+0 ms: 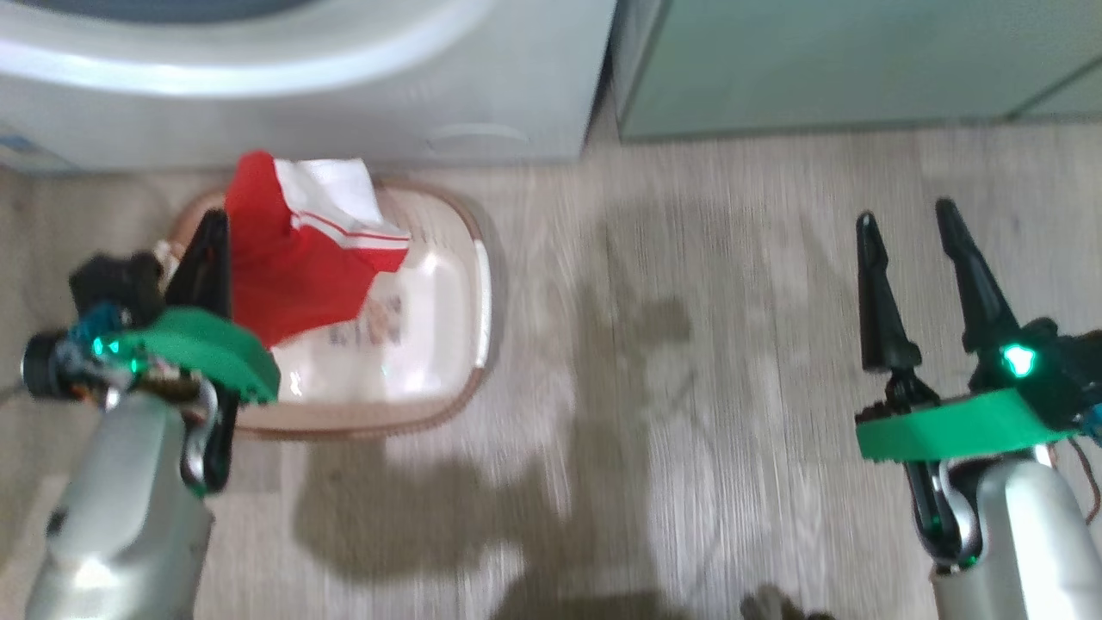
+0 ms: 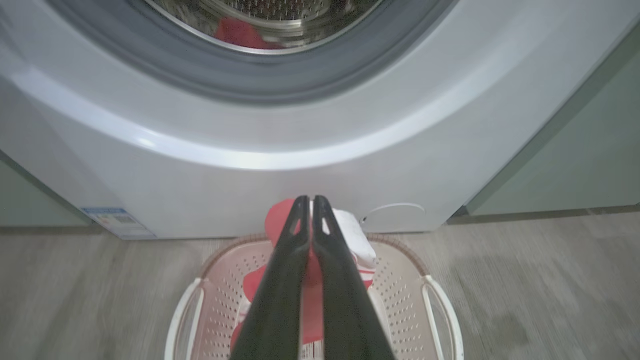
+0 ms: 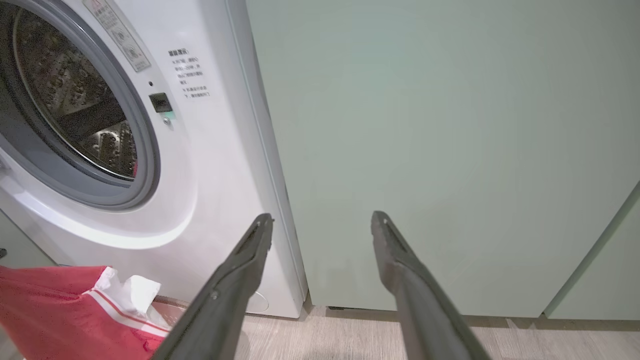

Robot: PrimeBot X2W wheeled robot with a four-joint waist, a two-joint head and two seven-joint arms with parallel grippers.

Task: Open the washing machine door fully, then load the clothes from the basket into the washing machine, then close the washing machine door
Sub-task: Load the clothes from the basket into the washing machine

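Clothes [image 1: 293, 267]: soft red fabric clenched in left gripper [image 2: 311, 200]; right gripper [image 3: 322, 216] released.

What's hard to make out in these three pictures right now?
Head view: the basket label is motion-blurred and partly covered by the clothes.
Left wrist view: a red patch inside the drum is blurred, cut off below by the drum opening's rim.
Left wrist view: the sticker print is too small.

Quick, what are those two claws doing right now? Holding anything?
Left gripper: closed, holding the clothes above the basket.
Right gripper: open, holding nothing.
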